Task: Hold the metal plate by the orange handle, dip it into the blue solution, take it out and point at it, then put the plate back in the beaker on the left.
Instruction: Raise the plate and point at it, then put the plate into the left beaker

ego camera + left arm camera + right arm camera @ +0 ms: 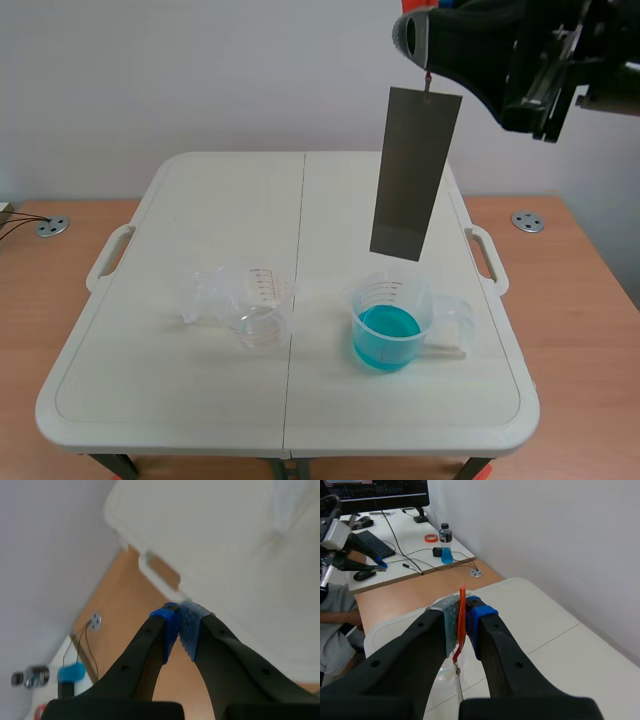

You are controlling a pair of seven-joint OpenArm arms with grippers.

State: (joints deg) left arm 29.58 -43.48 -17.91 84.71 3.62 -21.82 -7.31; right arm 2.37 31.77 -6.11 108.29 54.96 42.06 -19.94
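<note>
Bottom of the metal plate (415, 170) hangs just above the beaker on the right (425, 305), the one with the blue solution (387, 335) in it. They are not touching. The plate is long and thin. Its long side runs up and down, tipped a little. So the way to the blue solution looks like straight down. I cannot tell if the plate is a bit behind that beaker.

The right fingers (480, 620) are clenched on the orange handle (462, 630), one on each side of the strip, and the plate dangles under them. The right arm (500, 60) is high up over the far right part of the bench (200, 200). It is the arm close to the job.

The left fingers (170, 625) are pressed together with nothing in them. They are off by the side of the bench and do not show in the scene view. The beaker on the left (252, 300) is empty. It stands on the bench near the blue one, a little apart.
</note>
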